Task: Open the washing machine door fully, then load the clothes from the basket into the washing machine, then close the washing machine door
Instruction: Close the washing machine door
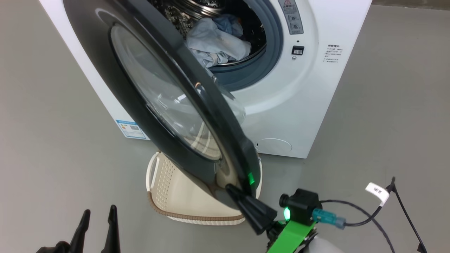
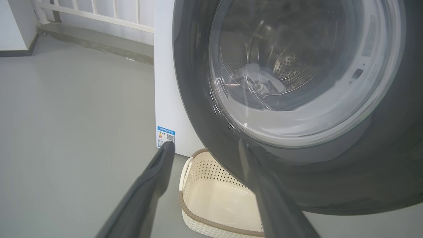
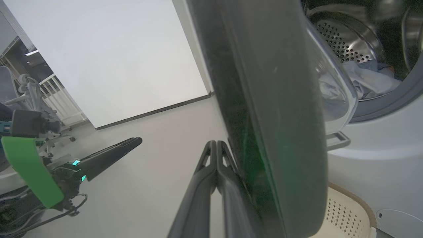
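Note:
The white washing machine (image 1: 299, 116) stands with its black-rimmed washing machine door (image 1: 165, 102) swung about halfway out. The clothes (image 1: 218, 42), pale blue and white, lie inside the steel drum and show through the glass (image 2: 257, 79). Under the door sits the cream basket (image 1: 197, 218), whose visible part holds nothing. My right gripper (image 1: 230, 189) is shut, its tips against the door's outer face near the lower rim (image 3: 216, 143). My left gripper (image 1: 99, 211) is open and holds nothing, at the lower left and apart from the door, fingers pointing at the door and basket (image 2: 205, 147).
Grey floor surrounds the machine. A white railing (image 2: 99, 13) runs along the back wall to the machine's left. A black cable with a white tag (image 1: 378, 191) trails from my right arm. The round white cap (image 1: 274, 146) sits low on the machine's front.

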Motion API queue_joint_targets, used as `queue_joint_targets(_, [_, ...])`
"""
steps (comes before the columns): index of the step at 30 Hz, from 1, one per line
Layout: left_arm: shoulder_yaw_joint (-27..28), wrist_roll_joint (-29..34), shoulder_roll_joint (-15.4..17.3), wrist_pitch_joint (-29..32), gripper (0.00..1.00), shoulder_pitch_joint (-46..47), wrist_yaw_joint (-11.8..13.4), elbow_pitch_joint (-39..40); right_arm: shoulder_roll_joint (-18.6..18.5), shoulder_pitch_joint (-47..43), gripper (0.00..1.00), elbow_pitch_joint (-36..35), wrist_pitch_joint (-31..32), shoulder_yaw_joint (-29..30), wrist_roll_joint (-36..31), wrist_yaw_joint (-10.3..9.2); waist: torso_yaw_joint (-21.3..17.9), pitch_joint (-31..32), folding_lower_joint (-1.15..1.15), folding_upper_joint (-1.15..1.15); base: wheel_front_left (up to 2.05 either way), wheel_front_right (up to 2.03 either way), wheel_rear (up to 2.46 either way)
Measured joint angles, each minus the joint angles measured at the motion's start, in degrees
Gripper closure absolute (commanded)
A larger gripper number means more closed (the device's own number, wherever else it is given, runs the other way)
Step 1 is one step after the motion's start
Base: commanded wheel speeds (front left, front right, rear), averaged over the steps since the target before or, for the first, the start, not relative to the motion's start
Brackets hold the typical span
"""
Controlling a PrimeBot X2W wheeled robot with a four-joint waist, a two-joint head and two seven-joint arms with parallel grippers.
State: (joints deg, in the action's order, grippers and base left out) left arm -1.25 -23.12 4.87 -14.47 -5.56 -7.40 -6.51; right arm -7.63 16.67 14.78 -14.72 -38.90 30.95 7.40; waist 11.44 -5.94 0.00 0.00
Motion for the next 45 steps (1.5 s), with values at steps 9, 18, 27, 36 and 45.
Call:
queue_joint_targets(9, [-2.0,-0.4,-0.1,0.0,0.0,1.4,0.0,0.0,0.4,2.3,1.0,1.2,0.0,6.7,-0.2,0.01,0.2,-1.3,0.0,0.0,0.0,0.0,0.0])
queue_joint_targets(18, [-4.2,-1.0,-0.4,0.0,0.0,3.7,0.0,0.0,0.3,6.0,1.0,2.8,0.0,12.2,-0.8,0.01,0.9,-3.6,0.0,0.0,0.0,0.0,0.0])
queue_joint_targets(27, [-5.8,-1.9,-1.1,0.0,0.0,6.3,0.0,0.1,-0.6,10.8,1.0,5.1,0.0,17.6,-2.2,0.01,1.9,-6.4,0.0,0.0,0.0,0.0,0.0])
queue_joint_targets(36, [-7.1,-2.0,-1.7,0.0,0.0,9.6,0.0,0.3,-2.2,16.9,1.0,7.5,0.0,23.0,-2.7,0.01,3.2,-9.7,0.0,0.0,0.0,0.0,0.0])
queue_joint_targets(45, [-8.2,-2.4,-2.0,0.0,0.0,11.5,0.0,0.5,-3.3,21.5,1.0,9.8,0.0,25.7,-3.3,0.01,4.7,-12.2,0.0,0.0,0.0,0.0,0.0])
